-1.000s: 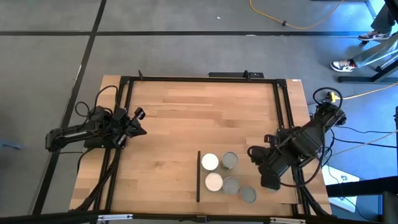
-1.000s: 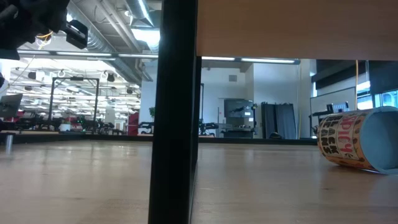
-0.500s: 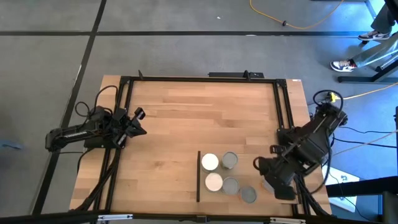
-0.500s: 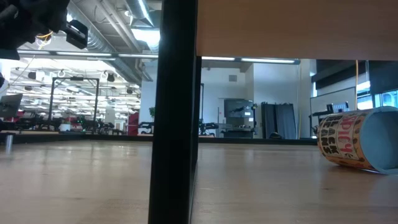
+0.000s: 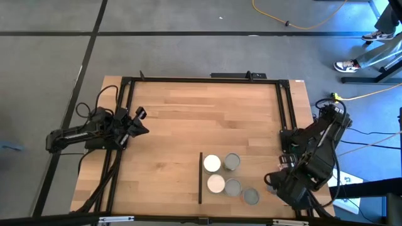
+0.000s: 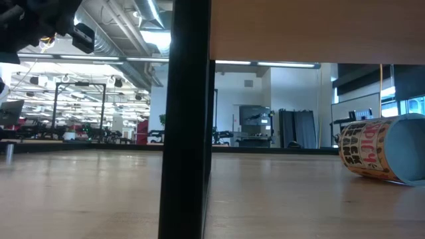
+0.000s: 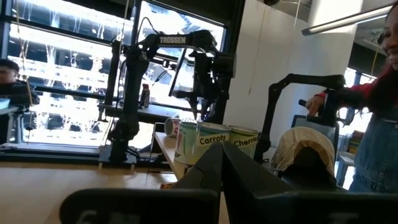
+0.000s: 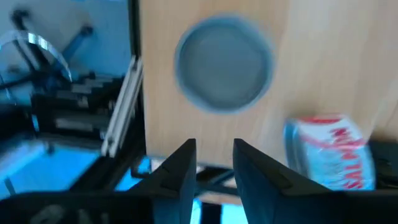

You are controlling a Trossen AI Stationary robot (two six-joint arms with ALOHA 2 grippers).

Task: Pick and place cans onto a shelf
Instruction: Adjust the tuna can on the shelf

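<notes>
Five cans (image 5: 227,176) stand clustered on the shelf (image 5: 210,196) at the table's (image 5: 188,119) near edge. The right gripper (image 8: 212,163) hovers just beside them, fingers narrowly parted and empty. The left gripper (image 5: 139,122) waits at the table's left side, fingers closed.

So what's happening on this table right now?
Two robot arms are at a wooden table. Five cans stand upright on the shelf, a board at the near right corner. The right gripper hangs beside them, fingers apart, holding nothing; its wrist view looks down on a grey can top. The left gripper waits shut at the table's left edge.
</notes>
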